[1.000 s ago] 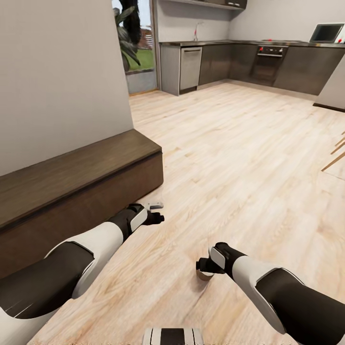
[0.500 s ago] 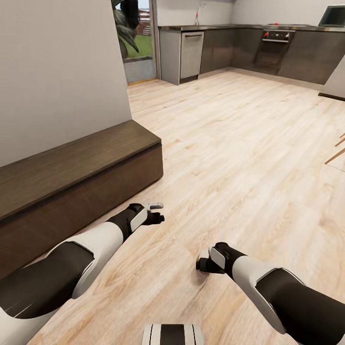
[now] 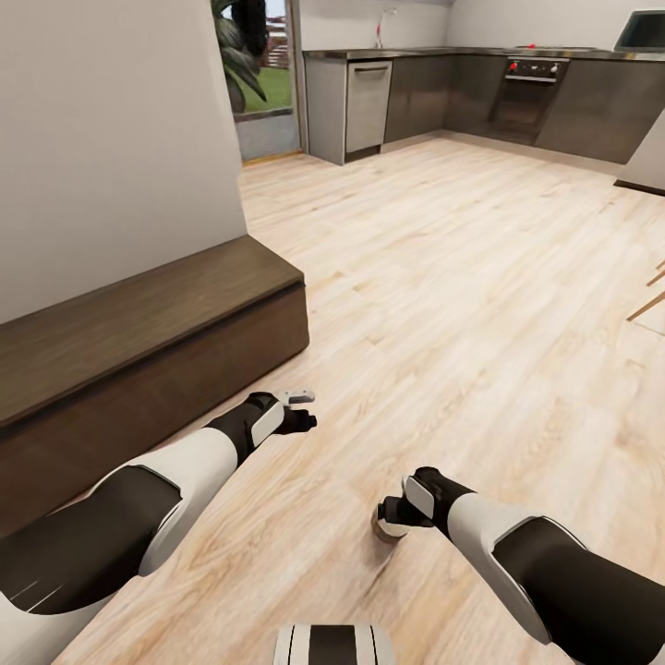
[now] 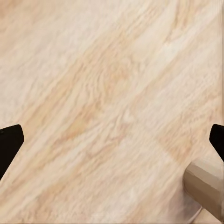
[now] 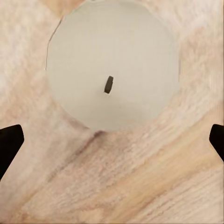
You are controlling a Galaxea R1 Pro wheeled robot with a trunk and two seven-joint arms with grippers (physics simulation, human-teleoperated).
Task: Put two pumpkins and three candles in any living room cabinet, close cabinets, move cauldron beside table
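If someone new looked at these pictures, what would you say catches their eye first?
Probably the pale round candle with its dark wick, seen from straight above on the wood floor, with the right hand open just over it. Next, the long dark-brown cabinet against the wall at the robot's left, its fronts closed, near the open left hand.

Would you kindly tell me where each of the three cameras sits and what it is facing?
Head view: on the head, looking forward and down over floor, cabinet and kitchen; both arms show.
Left wrist view: on the left arm, facing the floor; dark fingertips at the edges, candle at one corner.
Right wrist view: on the right arm, straight down onto the candle; fingertips spread wide.
Shared: that candle, under the right pincer.
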